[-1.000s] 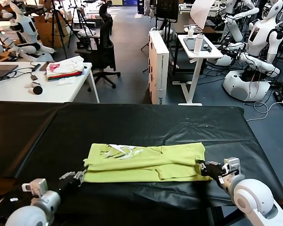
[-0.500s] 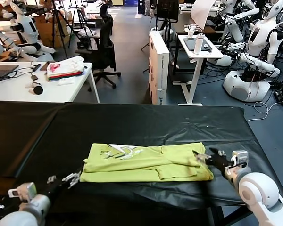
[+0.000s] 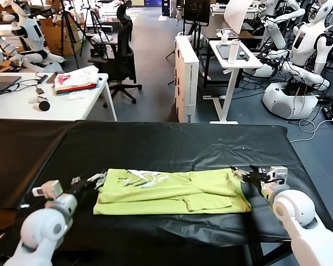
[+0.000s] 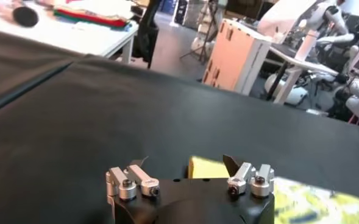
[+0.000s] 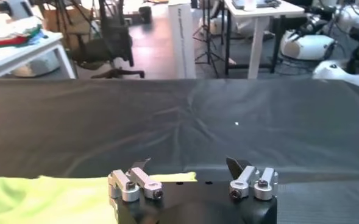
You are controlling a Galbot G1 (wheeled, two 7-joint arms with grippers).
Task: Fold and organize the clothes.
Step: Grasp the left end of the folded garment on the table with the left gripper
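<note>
Since the earlier frames both grippers are relocating from the near hem of the garment to its far corners. The left gripper (image 3: 94, 179), previously at the near left corner, is now sitting beside the upper left edge; the right gripper (image 3: 245, 174), previously at the near right corner, is now reaching the upper right corner. The near hem, which looked pinched at both ends, is now lying released and flat.

The lime T-shirt (image 3: 172, 192) is lying on the black worktop (image 3: 172, 145), toward its near edge, already folded lengthwise into a long band, with the white print (image 3: 143, 177) showing on the left portion.

In the left wrist view the left gripper (image 4: 188, 167) is holding its jaws apart with nothing between them, the shirt corner (image 4: 207, 167) lying just ahead. In the right wrist view the right gripper (image 5: 188, 169) is likewise open and empty, with the shirt edge (image 5: 45, 196) just beneath and beside it.

Judgement: one fold looks completed, and the arms are positioning for a fresh grasp at the far corners, probably for a further fold. Thin fabric may slip or bunch if the two pinches are uneven.

Beyond the worktop, a white desk (image 3: 22, 105) is carrying a folded white, pink and red fabric stack (image 3: 75, 80), untouched.
</note>
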